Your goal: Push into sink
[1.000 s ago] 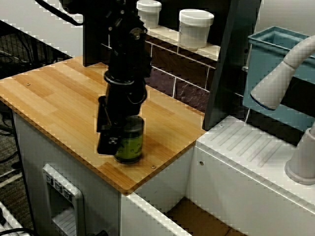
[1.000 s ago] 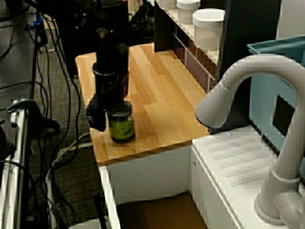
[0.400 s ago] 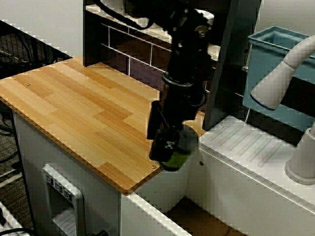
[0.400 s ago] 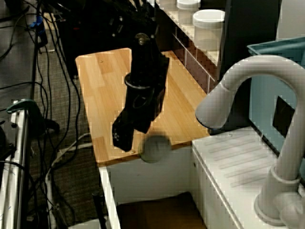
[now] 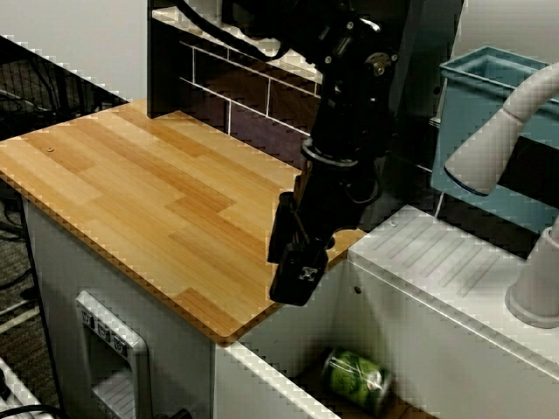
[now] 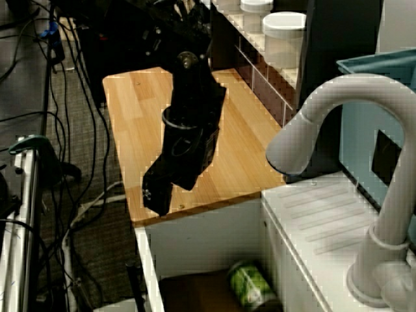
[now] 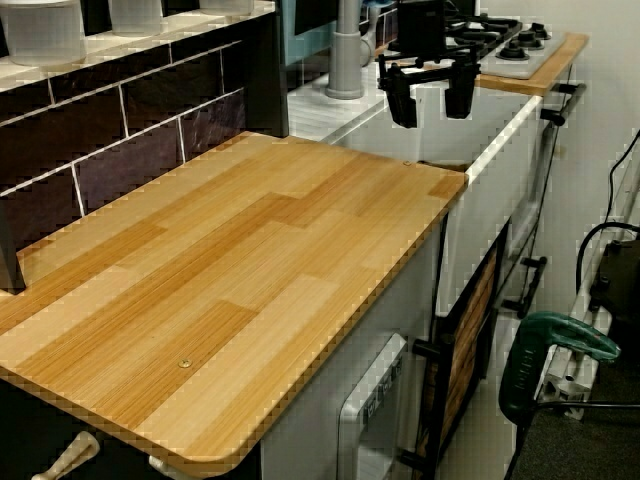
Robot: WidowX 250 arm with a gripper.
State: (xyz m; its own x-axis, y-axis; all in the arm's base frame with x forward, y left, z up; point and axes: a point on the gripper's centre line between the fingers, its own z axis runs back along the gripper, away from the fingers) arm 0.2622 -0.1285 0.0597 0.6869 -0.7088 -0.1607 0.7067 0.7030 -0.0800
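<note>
A: Although the black gripper [image 5: 298, 278] hangs over the near edge of the wooden counter [image 5: 148, 201], where is the can?

B: The green can [image 5: 356, 377] lies on its side down in the sink [image 5: 271, 377], on the brown bottom, at about five o'clock from the gripper in the front view. The side view shows the can [image 6: 249, 283] near the sink's right wall, below the counter's edge.

A: And the fingers?

B: In the view from across the counter, the two black fingers [image 7: 404, 100] stand well apart with nothing between them; through the gap you see the white sink rim [image 7: 500, 140] and the countertop beyond.

A: Anything touching the can?

B: No. The gripper is well above it, apart from it.

A: What else is around?

B: A grey faucet [image 6: 338, 162] arches at three o'clock, standing on the white drainboard [image 5: 445, 271]. A teal bin [image 5: 489, 105] sits behind it. White jars [image 6: 283, 29] stand on the shelf at twelve o'clock, over the dark tile backsplash [image 5: 262, 105]. In the view from across the counter a toy stove [image 7: 500, 40] lies past the sink, and a green drill [image 7: 545, 355] rests on the floor at four o'clock.
</note>
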